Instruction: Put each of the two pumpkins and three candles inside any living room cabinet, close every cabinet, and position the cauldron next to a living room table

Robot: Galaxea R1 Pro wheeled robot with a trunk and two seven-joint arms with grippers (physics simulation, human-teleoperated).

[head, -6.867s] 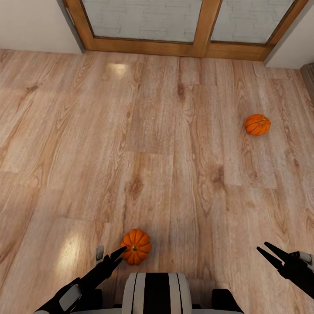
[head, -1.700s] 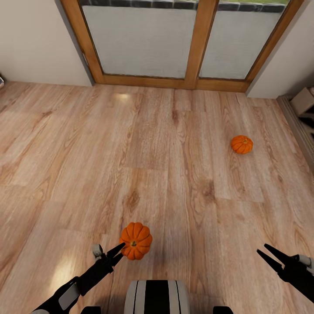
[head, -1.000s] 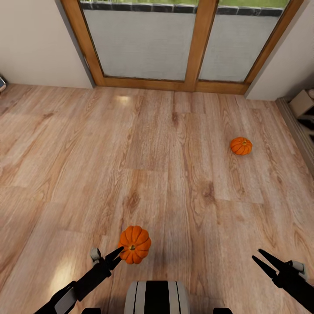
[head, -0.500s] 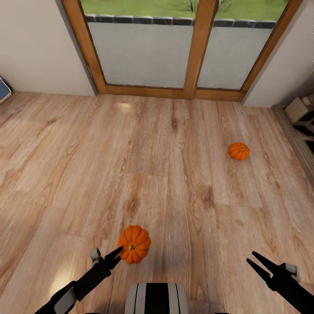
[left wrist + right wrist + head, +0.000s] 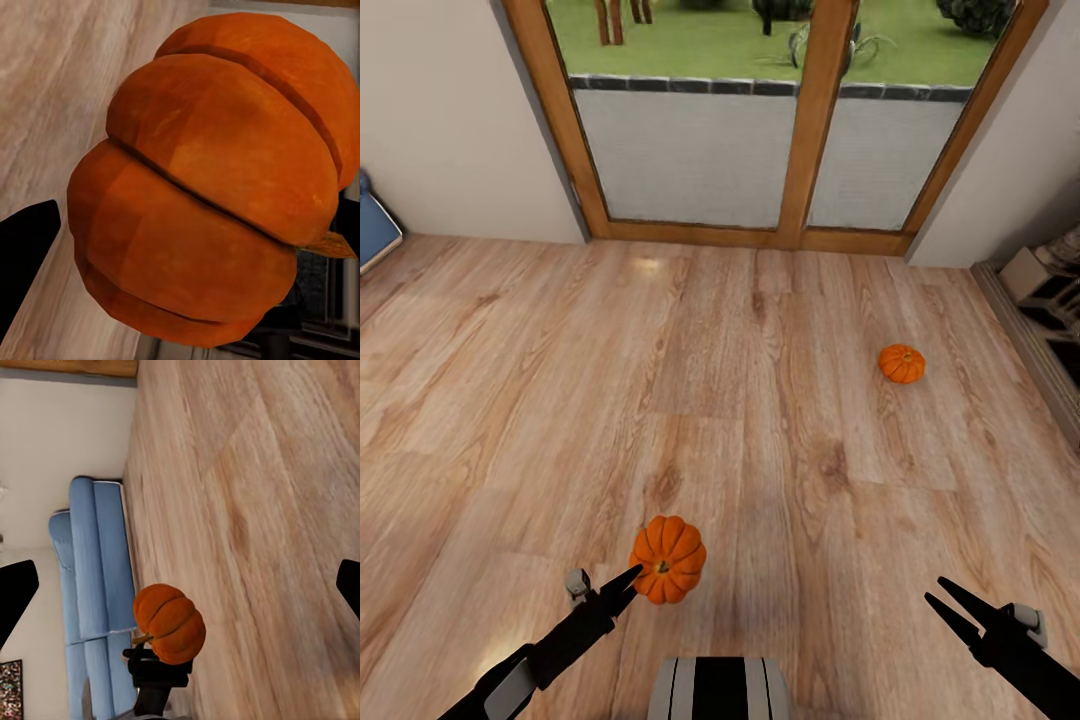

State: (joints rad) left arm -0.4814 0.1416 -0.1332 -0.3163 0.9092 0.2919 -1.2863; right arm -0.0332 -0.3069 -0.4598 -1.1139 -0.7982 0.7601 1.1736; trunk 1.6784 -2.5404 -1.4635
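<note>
At the tips of the left gripper (image 5: pixel 628 585), at about 7 o'clock in the head view, sits the near pumpkin (image 5: pixel 667 559): orange, ribbed, stem facing the camera, clamped between the two black fingers and held off the floor (image 5: pixel 740 400). In the left wrist view this pumpkin (image 5: pixel 210 180) takes up nearly the whole picture, with a dark finger (image 5: pixel 26 255) on each side. In the right wrist view the same pumpkin (image 5: pixel 169 623) sits atop the left gripper (image 5: pixel 157 664), with a blue sofa (image 5: pixel 94 585) along the wall behind it.

Second pumpkin (image 5: pixel 901 363): flatter, resting on the light wood plank floor at roughly 2 o'clock, well apart from both arms.

Right gripper (image 5: pixel 957 605): at 5 o'clock, fingers spread apart, nothing between them; black fingertip (image 5: pixel 16 592) at the edge of the right wrist view.

At 12 o'clock, a wood-framed glass door (image 5: pixel 805 120), grass outside. Blue sofa edge (image 5: pixel 375 230) at 9 o'clock. Fireplace (image 5: pixel 1050 290) at 3 o'clock.
</note>
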